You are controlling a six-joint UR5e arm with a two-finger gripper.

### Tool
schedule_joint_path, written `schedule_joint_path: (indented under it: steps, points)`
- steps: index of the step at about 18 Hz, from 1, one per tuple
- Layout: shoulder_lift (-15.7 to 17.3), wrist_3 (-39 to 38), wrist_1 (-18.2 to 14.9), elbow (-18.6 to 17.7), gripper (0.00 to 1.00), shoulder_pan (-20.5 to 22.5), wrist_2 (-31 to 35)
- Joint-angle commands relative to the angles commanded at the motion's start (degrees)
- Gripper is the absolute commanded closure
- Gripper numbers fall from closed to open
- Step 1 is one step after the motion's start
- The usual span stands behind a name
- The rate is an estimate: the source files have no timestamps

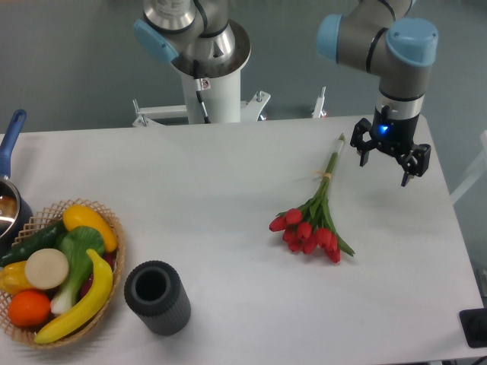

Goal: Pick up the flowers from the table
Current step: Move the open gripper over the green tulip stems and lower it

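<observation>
Where the white worktop (228,175) widens toward its right half, a bunch of red tulips (313,219) is seen lying flat on the surface. About ten closed red buds are clustered at the near end of the bunch, pointing toward the near left, and a few green leaves are spread among and just past them. The long thin green stems are gathered together and tied with a pale band partway along, and they are drawn out toward the far right, ending in a pale cut tip. The bunch is rested on the worktop and is touched by nothing else.

The end effector (385,162) is held above the far right part of the worktop, just to the right of the stem tips and apart from them. Its two dark fingers are spread, with nothing between them, and a blue light is shown on the wrist above it.

At the near left corner a wicker basket (114,228) is placed, filled with a banana, an orange, a yellow pepper, a green leafy vegetable and a cucumber. A dark grey ribbed cylinder (157,297), open at the top, is stood upright just to the right of the basket. A pot with a blue handle (11,137) is partly cut off at the left edge.
</observation>
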Motion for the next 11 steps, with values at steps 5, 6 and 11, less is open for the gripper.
schedule_joint_path:
  steps: [5,6,11]
  points:
    - [0.00,-12.74,0.26,-1.14,0.00,-0.70,-4.66]
    - [0.00,-13.28,0.44,-1.58,0.00,-0.88,-4.57]
    - [-0.44,-15.30,0.97,-3.69,0.00,-1.76,-4.75]
